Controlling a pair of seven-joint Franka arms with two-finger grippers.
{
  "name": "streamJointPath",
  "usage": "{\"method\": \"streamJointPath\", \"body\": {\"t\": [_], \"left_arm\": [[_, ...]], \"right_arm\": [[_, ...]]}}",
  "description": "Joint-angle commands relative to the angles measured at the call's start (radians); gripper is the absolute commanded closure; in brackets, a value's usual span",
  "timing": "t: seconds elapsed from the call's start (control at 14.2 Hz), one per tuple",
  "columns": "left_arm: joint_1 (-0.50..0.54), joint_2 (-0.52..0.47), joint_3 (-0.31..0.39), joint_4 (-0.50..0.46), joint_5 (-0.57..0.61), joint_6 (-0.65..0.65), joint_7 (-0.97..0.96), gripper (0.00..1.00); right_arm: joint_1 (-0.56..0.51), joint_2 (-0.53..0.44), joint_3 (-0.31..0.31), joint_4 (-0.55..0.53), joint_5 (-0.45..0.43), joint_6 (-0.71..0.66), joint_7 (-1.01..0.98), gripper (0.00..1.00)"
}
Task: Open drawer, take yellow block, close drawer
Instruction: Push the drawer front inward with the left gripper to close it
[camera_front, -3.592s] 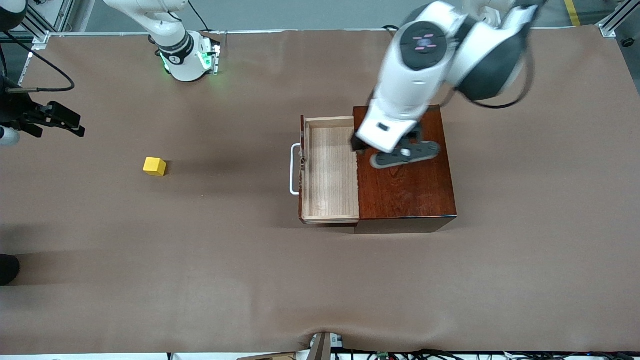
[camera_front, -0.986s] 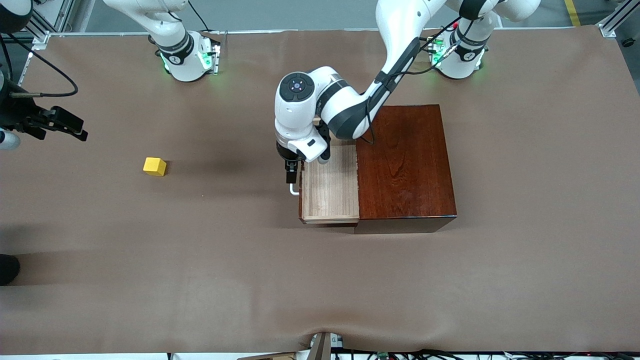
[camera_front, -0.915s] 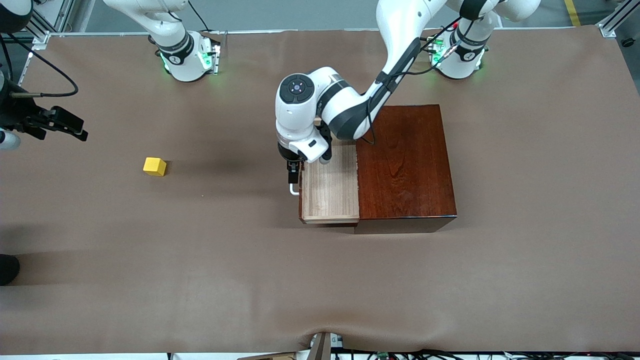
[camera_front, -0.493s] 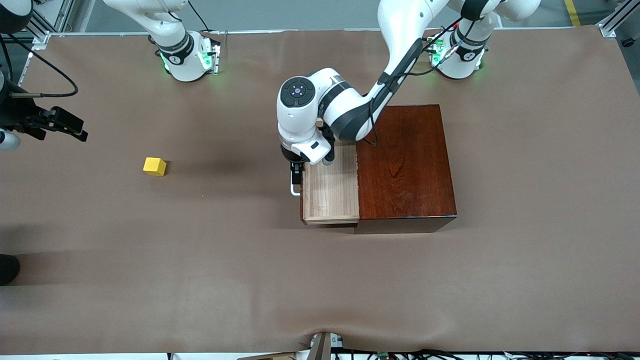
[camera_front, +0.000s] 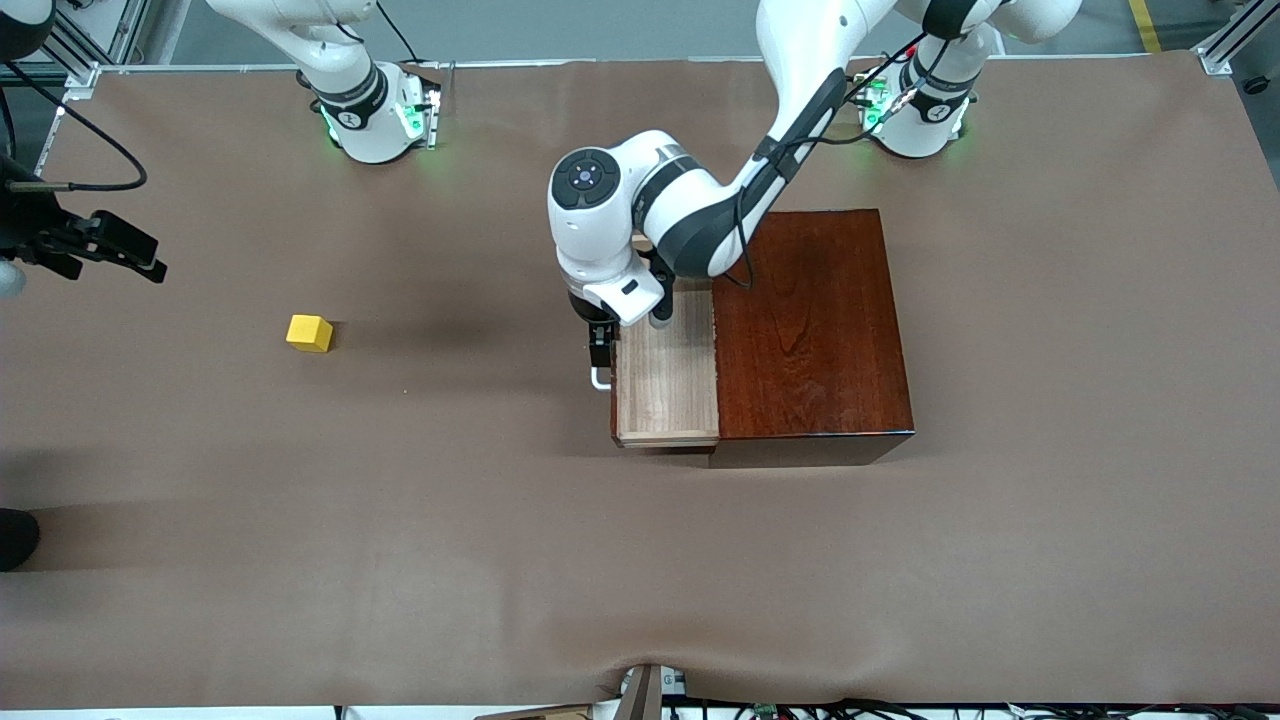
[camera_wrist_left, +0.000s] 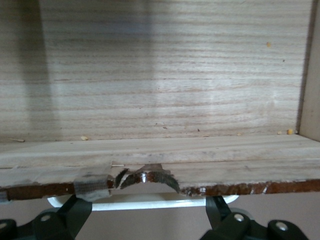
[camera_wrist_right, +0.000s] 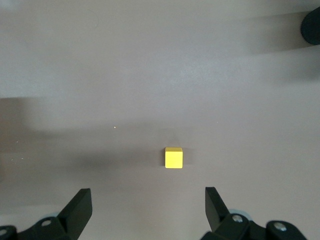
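The left arm reaches from its base at the desk's top edge, elbow raised over the wooden box (camera_front: 810, 320), wrist bent straight down at the front of the drawer (camera_front: 667, 380). The left gripper (camera_front: 600, 352) points down at the white handle (camera_front: 598, 380); in the left wrist view its two fingers (camera_wrist_left: 75, 212) stand wide apart along the handle (camera_wrist_left: 145, 202), not clamped on it, with the drawer's dark front edge and pale inside (camera_wrist_left: 160, 75) just above them. The drawer is partly pulled out of the box toward the right arm's end of the desk, and nothing lies in the part of it that shows.

The yellow block (camera_front: 309, 333) sits on the bare desk (camera_front: 640, 560), well apart from the drawer, toward the right arm's end.

The right arm waits at the desk's edge at that end, its right gripper (camera_front: 125, 250) up in the air. In the right wrist view the fingers (camera_wrist_right: 77, 210) are spread wide with nothing between them, and the block (camera_wrist_right: 173, 158) shows on the desk below.
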Motion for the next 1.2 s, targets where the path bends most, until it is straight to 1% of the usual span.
{"method": "streamJointPath", "body": {"t": [0.0,0.42,0.63,0.77,0.99,1.13], "left_arm": [[0.007,-0.022,0.008,0.001,0.067,-0.077,0.007,0.00],[0.012,-0.022,0.010,0.000,0.111,-0.163,0.004,0.00],[0.013,-0.021,0.031,-0.008,0.114,-0.198,0.006,0.00],[0.013,-0.021,0.038,-0.006,0.149,-0.226,0.006,0.00],[0.015,-0.019,0.039,-0.008,0.162,-0.295,0.009,0.00],[0.016,-0.015,0.038,-0.008,0.192,-0.331,0.006,0.00]], "right_arm": [[0.004,0.007,0.001,0.022,-0.019,-0.017,0.005,0.00],[0.002,0.007,0.001,0.022,-0.017,-0.018,0.006,0.00],[0.004,0.007,0.001,0.021,-0.019,-0.020,0.006,0.00],[0.002,0.007,0.001,0.021,-0.017,-0.020,0.006,0.00],[0.004,0.007,0.001,0.022,-0.017,-0.018,0.006,0.00],[0.004,0.007,0.001,0.021,-0.017,-0.020,0.006,0.00]]}}
